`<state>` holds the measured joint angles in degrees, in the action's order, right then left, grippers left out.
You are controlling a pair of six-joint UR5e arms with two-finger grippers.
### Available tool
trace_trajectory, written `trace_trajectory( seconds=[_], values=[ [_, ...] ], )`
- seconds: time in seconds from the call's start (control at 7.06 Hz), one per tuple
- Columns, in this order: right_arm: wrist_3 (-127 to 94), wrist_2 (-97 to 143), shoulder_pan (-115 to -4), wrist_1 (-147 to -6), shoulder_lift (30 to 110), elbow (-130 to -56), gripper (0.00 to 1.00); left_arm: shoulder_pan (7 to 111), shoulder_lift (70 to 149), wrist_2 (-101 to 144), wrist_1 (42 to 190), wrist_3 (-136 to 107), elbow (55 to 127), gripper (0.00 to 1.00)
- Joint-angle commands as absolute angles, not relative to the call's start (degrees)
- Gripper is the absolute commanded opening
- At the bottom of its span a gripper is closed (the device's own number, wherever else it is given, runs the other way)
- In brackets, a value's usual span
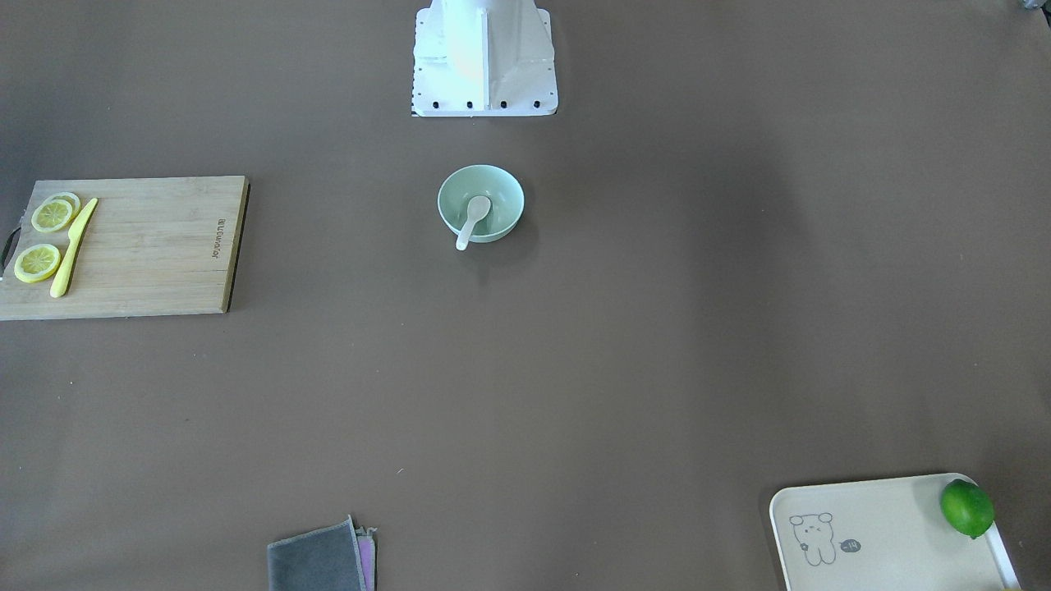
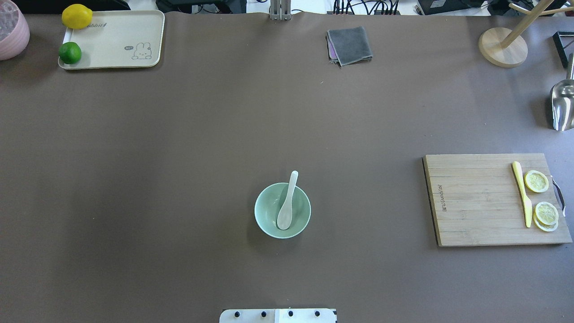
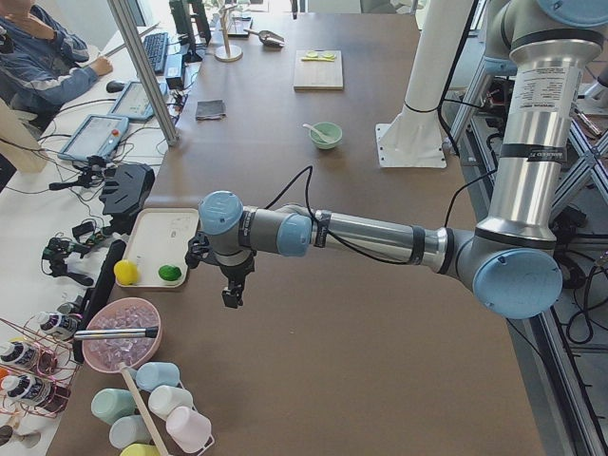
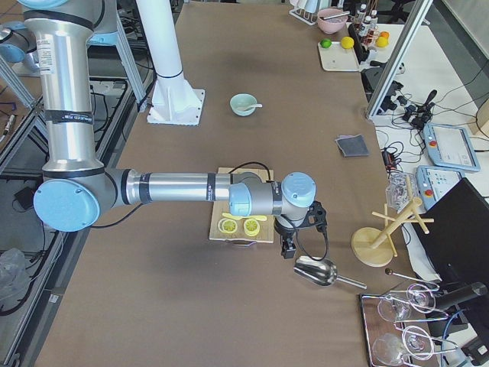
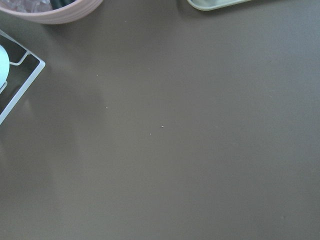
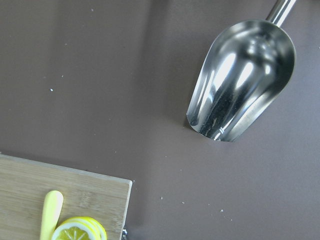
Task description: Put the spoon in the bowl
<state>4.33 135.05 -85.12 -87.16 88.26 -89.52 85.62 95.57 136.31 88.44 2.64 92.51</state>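
The spoon (image 2: 287, 206) rests in the bowl (image 2: 262, 215). The left end effector (image 3: 231, 299) and right end effector (image 4: 288, 251), spread or not I cannot tell, should avoid the bowl.

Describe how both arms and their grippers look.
Left arm and right arm match: silver tubes, pale blue joint caps, a black cable along each forearm, printed labels on the upper-arm tubes. Left gripper and right gripper are small and black.

The bench (image 2: 179, 134) is viewed steeply from above by the overhead and front-facing cameras, from opposite long sides. The mint-green bowl (image 2: 267, 211) is shared mid-frame and seen distantly from both end cameras. Close downward views are given by the wrist cameras: a pink bowl (image 5: 55, 12) at the left one's edge, a steel scoop (image 6: 242, 80) and cutting board (image 6: 85, 200) under the right.
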Motion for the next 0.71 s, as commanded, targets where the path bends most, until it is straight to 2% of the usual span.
trace_trajectory(
  seconds=[0.0,0.57],
  values=[
    [4.57,135.09,-85.52,-87.19,88.24,-89.21,1.0,85.78,95.36,139.03,88.24,2.46,92.46,0.98],
    [4.48,135.09,-85.61,-87.62,87.28,-88.86,1.0,85.96,95.54,138.96,86.32,2.64,92.55,0.98]
  ],
)
